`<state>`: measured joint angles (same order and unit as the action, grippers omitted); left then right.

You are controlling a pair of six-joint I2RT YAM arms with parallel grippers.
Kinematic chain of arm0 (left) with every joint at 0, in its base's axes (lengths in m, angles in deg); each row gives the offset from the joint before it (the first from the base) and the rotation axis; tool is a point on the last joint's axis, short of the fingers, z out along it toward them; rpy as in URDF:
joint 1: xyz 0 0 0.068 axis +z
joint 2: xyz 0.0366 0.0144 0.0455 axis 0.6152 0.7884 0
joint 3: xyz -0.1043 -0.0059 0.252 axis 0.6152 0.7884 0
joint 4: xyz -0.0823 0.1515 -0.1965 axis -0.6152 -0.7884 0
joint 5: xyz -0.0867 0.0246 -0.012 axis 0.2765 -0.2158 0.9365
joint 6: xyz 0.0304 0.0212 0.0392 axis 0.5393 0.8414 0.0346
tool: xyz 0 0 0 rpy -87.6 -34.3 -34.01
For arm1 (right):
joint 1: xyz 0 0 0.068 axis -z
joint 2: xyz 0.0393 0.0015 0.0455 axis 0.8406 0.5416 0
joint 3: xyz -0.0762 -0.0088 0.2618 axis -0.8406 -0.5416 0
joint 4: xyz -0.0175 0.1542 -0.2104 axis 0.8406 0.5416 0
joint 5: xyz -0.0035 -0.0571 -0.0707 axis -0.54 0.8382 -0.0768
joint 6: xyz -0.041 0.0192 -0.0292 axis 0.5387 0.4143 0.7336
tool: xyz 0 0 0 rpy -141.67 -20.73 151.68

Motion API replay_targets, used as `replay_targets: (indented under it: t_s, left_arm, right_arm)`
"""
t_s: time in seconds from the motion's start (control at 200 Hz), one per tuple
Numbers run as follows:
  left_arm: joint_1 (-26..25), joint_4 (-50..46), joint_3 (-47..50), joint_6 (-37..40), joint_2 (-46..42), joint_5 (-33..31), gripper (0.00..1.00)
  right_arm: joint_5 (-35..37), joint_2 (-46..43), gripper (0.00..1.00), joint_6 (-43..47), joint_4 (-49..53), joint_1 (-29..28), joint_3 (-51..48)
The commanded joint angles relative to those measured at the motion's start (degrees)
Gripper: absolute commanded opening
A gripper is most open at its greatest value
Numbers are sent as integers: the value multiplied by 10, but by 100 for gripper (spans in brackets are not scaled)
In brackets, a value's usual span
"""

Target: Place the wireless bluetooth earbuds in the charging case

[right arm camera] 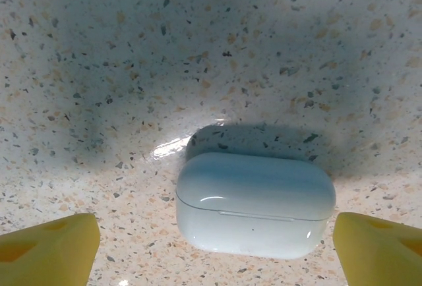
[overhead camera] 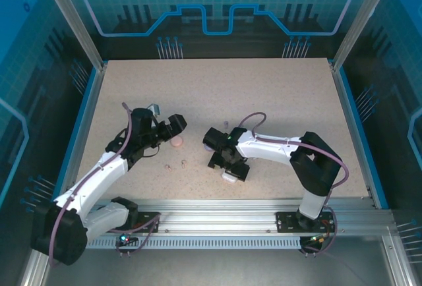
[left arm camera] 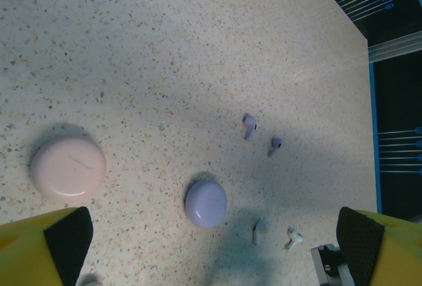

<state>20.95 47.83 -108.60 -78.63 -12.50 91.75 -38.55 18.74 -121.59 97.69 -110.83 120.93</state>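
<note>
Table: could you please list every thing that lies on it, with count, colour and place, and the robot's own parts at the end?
Table: one, speckled beige, under everything.
Pink case: one, pink, round and closed, at the left of the left wrist view.
Purple case: one, pale purple, round and closed, right of the pink case.
White case: one, white, oblong and closed, under the right arm.
Purple earbuds: two, purple, loose beyond the purple case.
White earbuds: two, white, loose right of the purple case.
Small earbuds: two, colour unclear, on the near side of the pink case.
Left claw: one, yellow, open, above the round cases.
Right claw: one, yellow, open, one finger on each side of the white case.
</note>
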Motion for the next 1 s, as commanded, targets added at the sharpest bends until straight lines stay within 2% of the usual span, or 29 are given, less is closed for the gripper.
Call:
replay_targets:
  t_s: [0.0,0.495,0.995]
  left_arm:
    - [-3,-4,-20,13,10,18,99]
    - [-5,-1,-28,4,39,31,99]
    - [-7,0,-36,1,44,37,99]
  right_arm:
    - [9,-7,92,-23,22,-6,-13]
    - [17,6,91,-44,16,0,-21]
    - [9,37,79,-43,2,13,-21]
